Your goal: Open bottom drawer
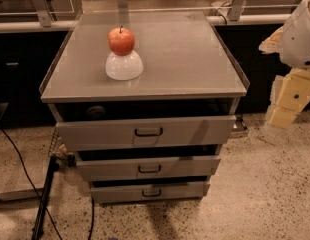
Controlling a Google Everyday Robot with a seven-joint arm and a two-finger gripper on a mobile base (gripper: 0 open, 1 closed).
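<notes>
In the camera view, the robot's cream-coloured gripper [284, 115] hangs at the right edge, level with the top of the grey metal three-drawer cabinet [145, 91] and off to its right side, above the speckled floor. Whether it is open or closed cannot be told here.

The bottom drawer [120, 193], a narrow grey metal front that is the shallowest of the three, sits lowest on the cabinet, just above the floor, so it lies down and to the left of the gripper and well apart from it. Its small dark loop handle [151, 193] sits at the centre of the front with its long axis horizontal. The approach probably has to drop low and come round to face the front squarely. A thin dark gap shows above the front, which appears close to shut.
</notes>
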